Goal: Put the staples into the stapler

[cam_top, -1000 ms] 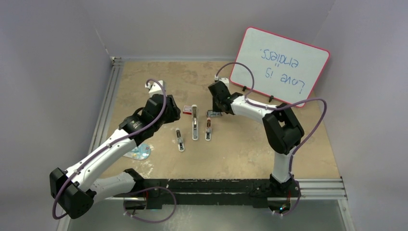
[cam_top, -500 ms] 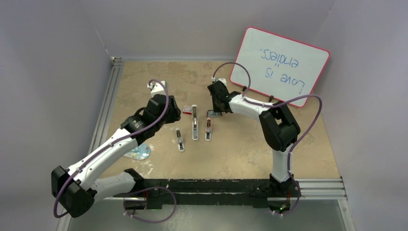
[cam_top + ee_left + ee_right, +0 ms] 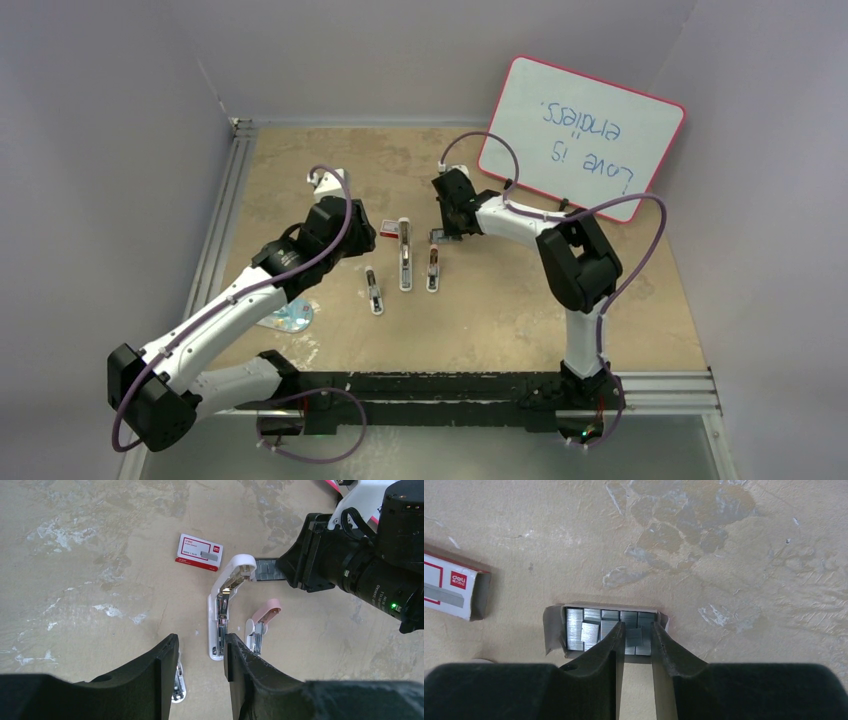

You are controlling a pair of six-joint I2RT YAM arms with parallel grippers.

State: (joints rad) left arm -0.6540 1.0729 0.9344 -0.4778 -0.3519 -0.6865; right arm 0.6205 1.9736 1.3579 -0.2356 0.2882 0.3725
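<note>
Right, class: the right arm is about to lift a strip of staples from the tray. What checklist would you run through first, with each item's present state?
1. Right gripper over the staples in the tray: ok.
2. A single loose strip between its fingertips: ok.
3. Jaws closed on that strip: not ok, a gap shows beside it.
4. White stapler hinged open, ready to load: ok.
5. Stapler channel empty: cannot tell.
6. Left gripper open, holding nothing: ok.
</note>
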